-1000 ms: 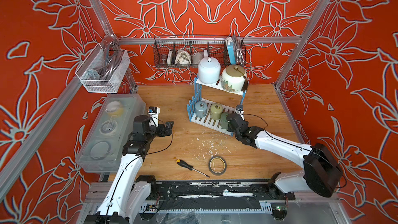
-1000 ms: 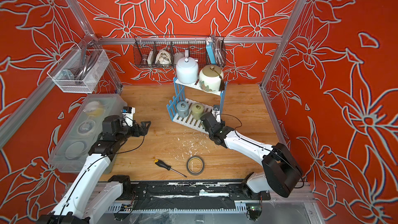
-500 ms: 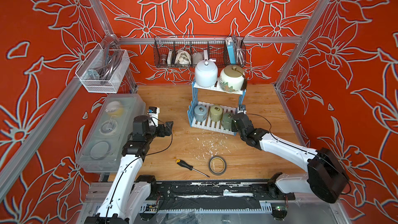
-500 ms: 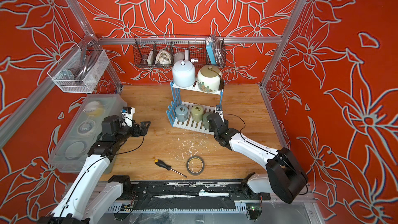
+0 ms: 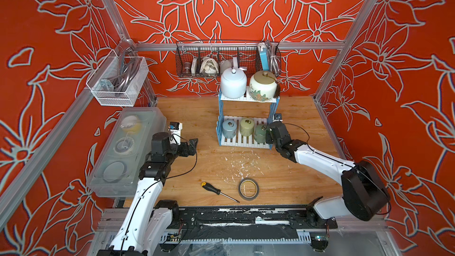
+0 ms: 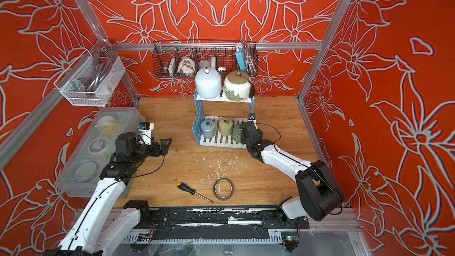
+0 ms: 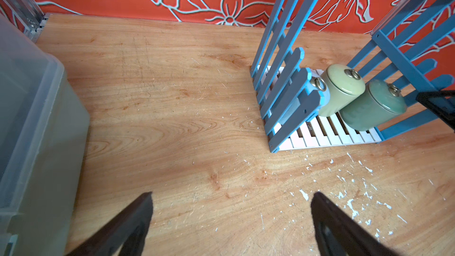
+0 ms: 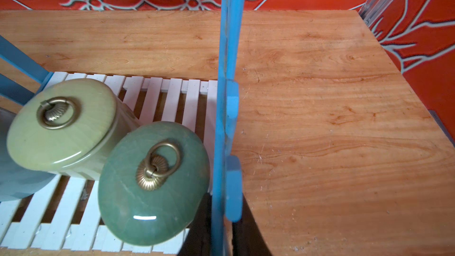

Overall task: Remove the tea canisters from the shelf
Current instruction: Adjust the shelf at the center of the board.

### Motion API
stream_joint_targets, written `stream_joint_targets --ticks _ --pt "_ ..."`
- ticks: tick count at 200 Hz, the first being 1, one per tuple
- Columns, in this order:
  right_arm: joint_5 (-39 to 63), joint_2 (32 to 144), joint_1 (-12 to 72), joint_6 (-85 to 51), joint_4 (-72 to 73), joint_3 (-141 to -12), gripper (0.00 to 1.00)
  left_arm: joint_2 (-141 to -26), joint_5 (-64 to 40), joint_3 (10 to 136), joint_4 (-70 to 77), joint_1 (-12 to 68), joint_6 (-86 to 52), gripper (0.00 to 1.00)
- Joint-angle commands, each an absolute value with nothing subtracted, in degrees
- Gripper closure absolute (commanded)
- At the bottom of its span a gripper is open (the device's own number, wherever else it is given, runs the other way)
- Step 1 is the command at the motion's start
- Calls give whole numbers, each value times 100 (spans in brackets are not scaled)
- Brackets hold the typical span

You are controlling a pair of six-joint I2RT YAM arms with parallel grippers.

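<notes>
five tea canisters (image 6: 225,126) sit on the shelf (image 5: 219,109). two big ones are on its top tier: a white jar (image 5: 233,86) and a cream jar (image 5: 263,87) with an olive lid. three small ones stand in a row on its bottom tier: a grey-blue canister (image 5: 229,129), a yellow-green canister (image 5: 247,126) and a sage green canister (image 5: 260,132). the right gripper (image 8: 222,222) is clamped on the shelf's blue side fence, just beside the sage green one. the left gripper (image 7: 232,195) hangs spread wide, well off the shelf's other side. one screwdriver (image 5: 214,190) and one tape roll (image 5: 248,188) lie in front of the shelf.
</notes>
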State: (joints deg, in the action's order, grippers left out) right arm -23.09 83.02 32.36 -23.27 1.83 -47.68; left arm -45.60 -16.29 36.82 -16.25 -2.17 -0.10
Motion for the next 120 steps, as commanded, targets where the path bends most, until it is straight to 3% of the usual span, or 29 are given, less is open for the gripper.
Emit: stream_joint_targets --ticks 1,120 --pt "-1674 8612 3295 -2349 434 -4950 100 -4480 -1698 3763 -1626 -178 14 1" --pt "-1872 9213 3270 -2395 688 -5373 100 -4499 -1754 3955 -1746 -130 220 1"
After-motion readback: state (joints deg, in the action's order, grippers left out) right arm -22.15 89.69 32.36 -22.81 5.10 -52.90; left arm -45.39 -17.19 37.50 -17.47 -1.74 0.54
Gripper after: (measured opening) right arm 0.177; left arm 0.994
